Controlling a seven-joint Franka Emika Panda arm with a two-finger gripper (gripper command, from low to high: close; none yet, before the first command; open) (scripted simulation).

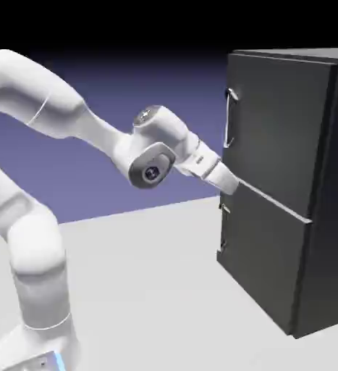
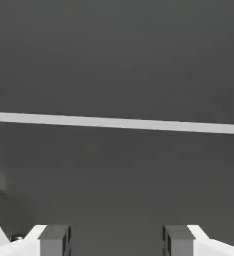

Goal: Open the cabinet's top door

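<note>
The top door (image 1: 273,130) is shut, flush in the cabinet (image 1: 323,188), ahead of my gripper (image 2: 117,240). My fingers (image 2: 53,240) stand apart and empty, aimed low at the seam between the doors, so the handle (image 1: 230,118) above goes ungrasped.

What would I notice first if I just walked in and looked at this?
Probably the big white arm reaching from the left toward the tall dark cabinet on the right. Its gripper is open and pointing at the pale line between the two doors, below the top door and its silver handle. In the hand view, that pale line crosses dark grey, with two grey fingertips at the bottom.
</note>
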